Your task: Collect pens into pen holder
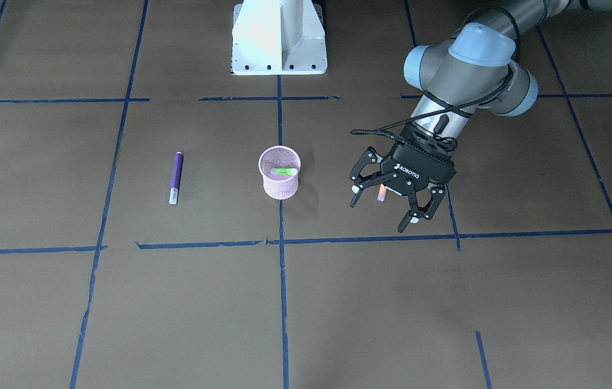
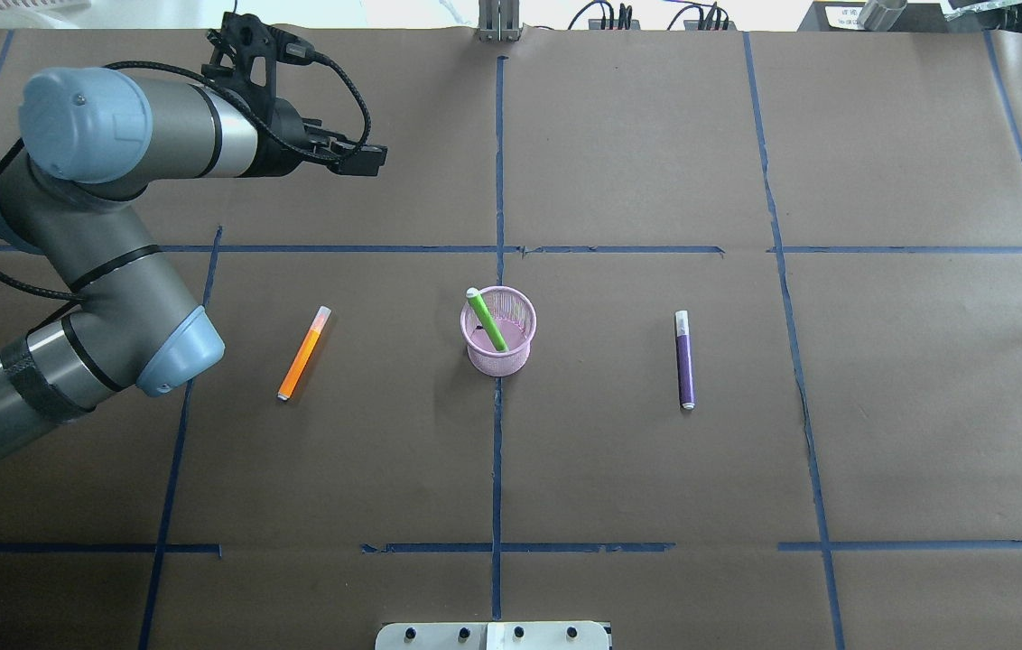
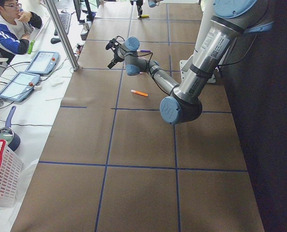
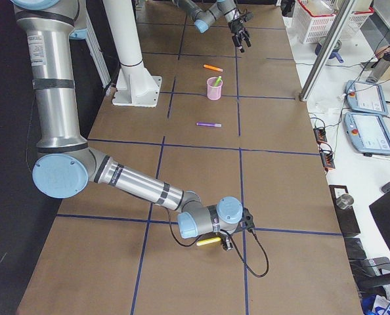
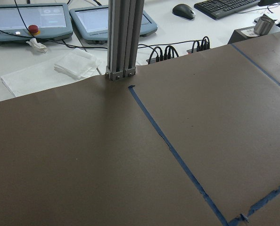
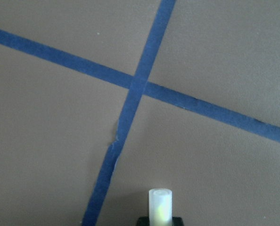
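The pink mesh pen holder (image 1: 279, 174) stands mid-table with the green pen (image 2: 487, 320) leaning inside it. The orange pen (image 2: 303, 354) lies flat to the holder's left in the overhead view. The purple pen (image 2: 684, 359) lies flat to its right. My left gripper (image 1: 392, 201) is open and empty, raised above the table near the orange pen (image 1: 381, 192). My right gripper (image 4: 226, 241) is low over the table, far from the holder (image 4: 214, 88) and beside a yellow marker (image 4: 208, 241). Its jaws are closing. The marker's pale end (image 6: 160, 206) shows in the right wrist view.
The table is brown paper with blue tape lines (image 1: 280, 281). The white robot base (image 1: 279, 38) is at the table's robot side. A metal post (image 5: 125, 37), tablets and cables sit beyond the far edge. A seated operator (image 3: 8, 24) is past the table.
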{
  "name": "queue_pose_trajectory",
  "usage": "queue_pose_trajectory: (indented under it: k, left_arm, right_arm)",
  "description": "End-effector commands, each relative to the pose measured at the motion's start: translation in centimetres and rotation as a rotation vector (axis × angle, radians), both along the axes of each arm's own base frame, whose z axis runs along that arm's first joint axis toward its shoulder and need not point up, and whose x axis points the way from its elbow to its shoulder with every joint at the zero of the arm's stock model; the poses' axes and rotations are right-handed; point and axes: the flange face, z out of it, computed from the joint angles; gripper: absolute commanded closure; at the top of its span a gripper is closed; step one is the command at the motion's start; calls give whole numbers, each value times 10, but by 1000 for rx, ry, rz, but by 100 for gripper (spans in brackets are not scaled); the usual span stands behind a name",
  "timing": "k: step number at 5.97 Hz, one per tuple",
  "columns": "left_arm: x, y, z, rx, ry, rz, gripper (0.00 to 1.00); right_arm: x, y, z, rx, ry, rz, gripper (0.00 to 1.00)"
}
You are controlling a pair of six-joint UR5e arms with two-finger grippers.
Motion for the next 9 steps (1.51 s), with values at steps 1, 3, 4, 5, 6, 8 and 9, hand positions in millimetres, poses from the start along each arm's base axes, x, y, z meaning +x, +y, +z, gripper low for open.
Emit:
queue_pose_trajectory:
  k: [1,3,4,5,6,8,9]
  left_arm:
    - [0,0,-1,2,2,0,0]
    - [1,0,2,-13,-6,16,0]
    - [4,6,29,-84,-50,78,0]
    - [9,9,48,-162,-102,123,0]
    - [16,12,60,-274,-173,175,0]
    - [38,28,74,-367,-272,200,0]
    - [58,43,83,-378,-291,234,0]
  right_arm:
    - [-1,-2,-23,53,-40,-16,100]
    - [0,-16,-91,119,-161,6,100]
    - [-2,-27,-155,176,-193,54,100]
    - [-2,-34,-215,187,-233,132,100]
    - [-3,-35,-270,226,-263,182,100]
    - [-32,-40,-376,355,-296,243,100]
    - [-75,-55,-436,450,-342,258,100]
